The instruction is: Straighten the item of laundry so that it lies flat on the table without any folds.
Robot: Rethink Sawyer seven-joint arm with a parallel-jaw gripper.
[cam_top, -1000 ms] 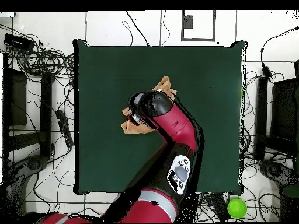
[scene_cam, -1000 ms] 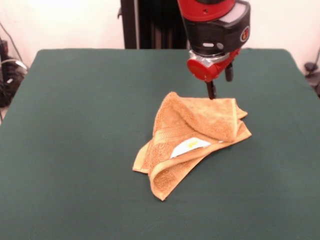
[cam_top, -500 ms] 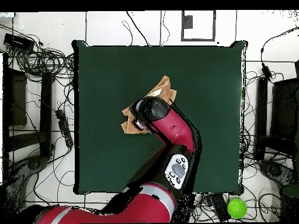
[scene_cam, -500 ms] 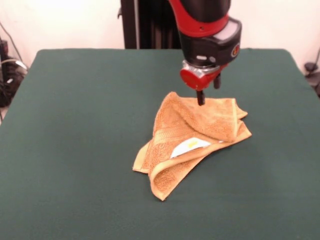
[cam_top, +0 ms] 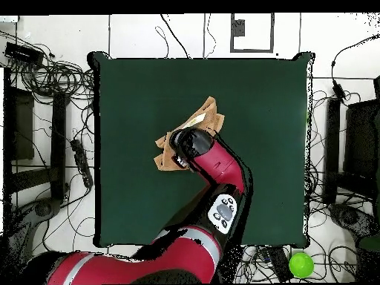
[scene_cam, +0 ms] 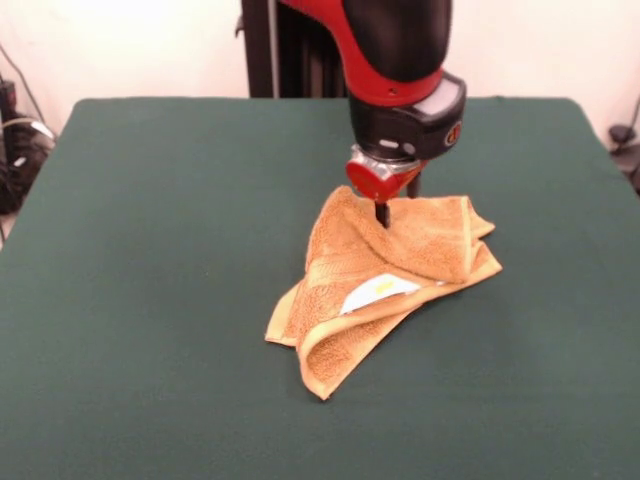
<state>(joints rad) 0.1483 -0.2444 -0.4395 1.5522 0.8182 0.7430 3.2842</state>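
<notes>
We are looking at a small orange-tan terry towel (scene_cam: 385, 275) lying crumpled near the middle of the large dark green felt-topped table (scene_cam: 150, 250), folded over itself in several layers. A white tag with a yellow mark (scene_cam: 378, 292) is showing on its upper side, between a folded flap and a rolled front edge. The red and black gripper (scene_cam: 382, 212) is hanging over the towel's far upper fold, with one dark fingertip (scene_cam: 381, 214) touching or almost touching the cloth. We can see that the jaws are spread. In the overhead view the red arm (cam_top: 215, 171) is covering much of the towel (cam_top: 204, 119), whose corners are poking out on either side of the wrist.
</notes>
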